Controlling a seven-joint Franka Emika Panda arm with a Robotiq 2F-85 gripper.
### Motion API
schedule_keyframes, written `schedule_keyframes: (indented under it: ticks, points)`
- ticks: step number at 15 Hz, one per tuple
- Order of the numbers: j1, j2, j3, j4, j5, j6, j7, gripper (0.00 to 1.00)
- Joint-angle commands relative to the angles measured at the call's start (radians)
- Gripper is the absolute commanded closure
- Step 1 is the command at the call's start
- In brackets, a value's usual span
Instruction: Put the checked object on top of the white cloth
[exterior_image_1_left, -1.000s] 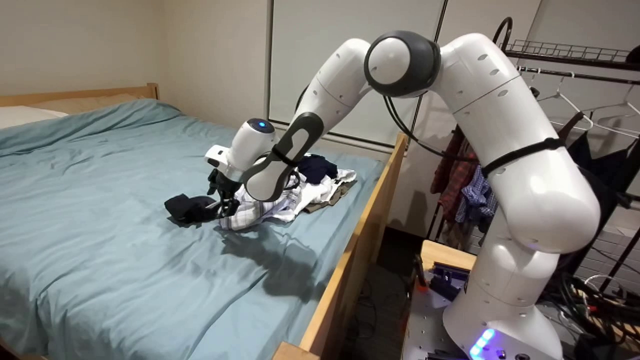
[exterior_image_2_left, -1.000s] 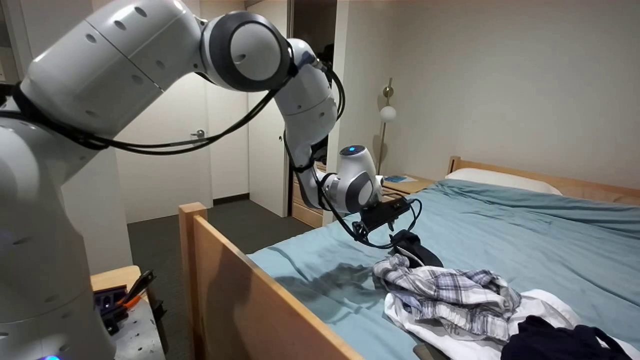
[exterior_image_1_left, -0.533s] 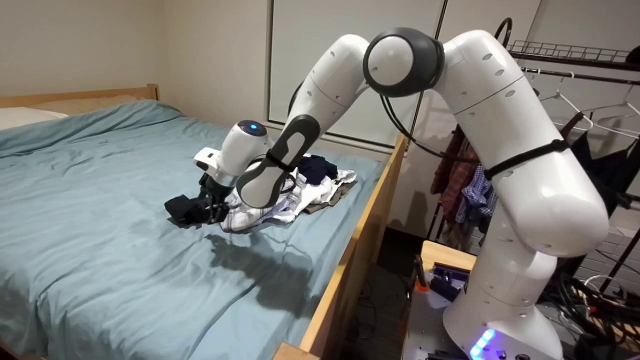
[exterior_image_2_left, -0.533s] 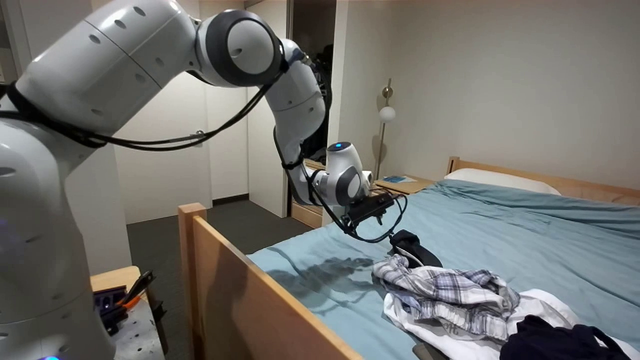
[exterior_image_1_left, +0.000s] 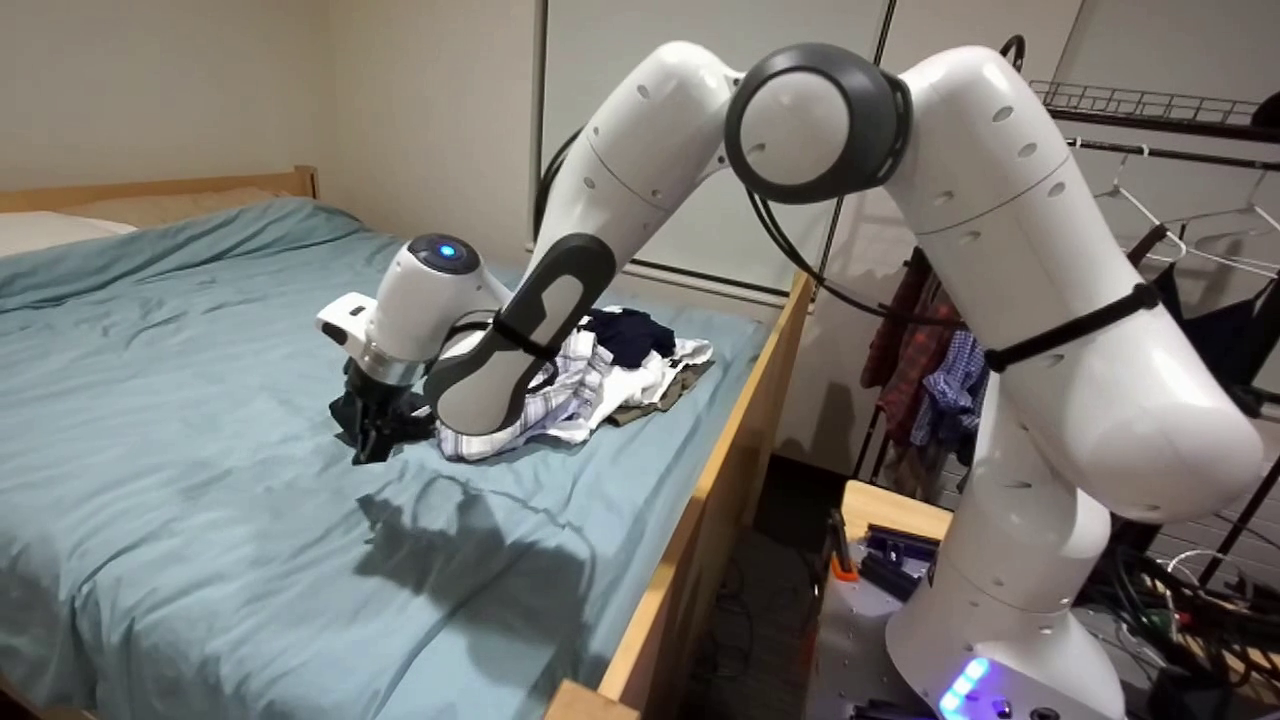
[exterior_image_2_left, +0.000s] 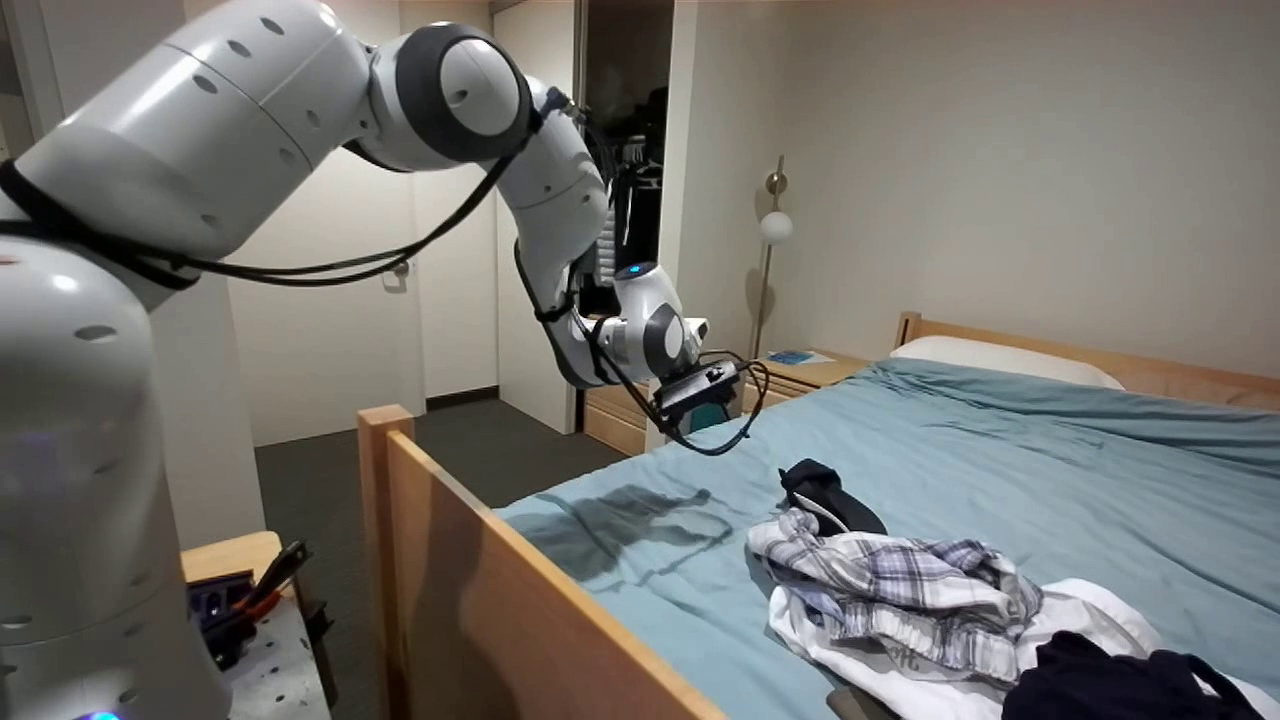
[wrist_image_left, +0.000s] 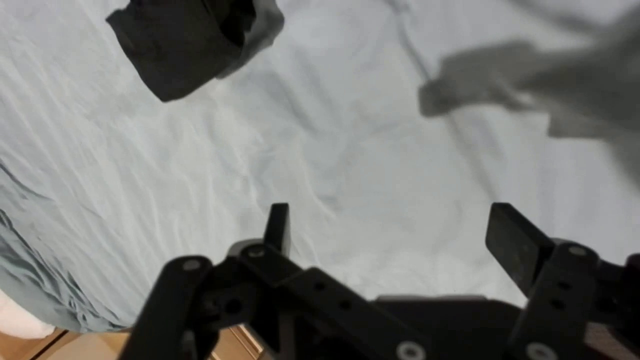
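Note:
The checked cloth, white with grey-blue lines, lies crumpled on the bed in both exterior views (exterior_image_1_left: 570, 395) (exterior_image_2_left: 890, 575). Most of it rests on the white cloth (exterior_image_1_left: 628, 388), which shows from under it in an exterior view (exterior_image_2_left: 1095, 610); one end reaches past the white cloth to a black item. The arm hides part of the checked cloth in an exterior view. My gripper (exterior_image_1_left: 374, 448) is in the air above the bed, off to the side of the pile. In the wrist view my gripper (wrist_image_left: 390, 215) is open, with bedsheet and the black item beyond its fingers.
A black item, perhaps a cap (exterior_image_2_left: 830, 498), lies against the checked cloth; it shows in the wrist view (wrist_image_left: 180, 47). A navy garment (exterior_image_2_left: 1120, 680) lies on the white cloth. A brown cloth (exterior_image_1_left: 655, 398) lies below. The wooden footboard (exterior_image_2_left: 530, 580) stands between base and bed.
My gripper has moved away from the pile, past the black item and over the bedsheet. The checked cloth, white cloth and black item have not moved.

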Motion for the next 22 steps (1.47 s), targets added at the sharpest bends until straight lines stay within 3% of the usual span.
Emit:
schedule_keyframes:
  ticks: [1,2,3,4,7,11,14,15,18,22]
  points:
    - [-0.161,-0.069,0.147,-0.066,-0.024,-0.146,-0.116,0.00]
    - [-0.183,-0.070,0.164,-0.061,-0.018,-0.192,-0.156,0.00]
    - [-0.144,-0.188,0.158,-0.146,-0.010,-0.308,-0.138,0.00]
    - [-0.209,-0.226,0.220,-0.180,0.015,-0.353,-0.224,0.00]
    - [-0.245,-0.356,0.275,-0.222,0.093,-0.569,-0.380,0.00]
    - [-0.240,-0.583,0.269,-0.332,0.230,-0.740,-0.564,0.00]
    - [-0.218,-0.765,0.227,-0.476,0.342,-0.773,-0.606,0.00]
    - [-0.184,-0.630,0.210,-0.347,0.280,-0.768,-0.560,0.00]
    - [-0.178,-0.743,0.191,-0.447,0.311,-0.775,-0.571,0.00]
    - [-0.176,-0.753,0.190,-0.463,0.311,-0.775,-0.571,0.00]
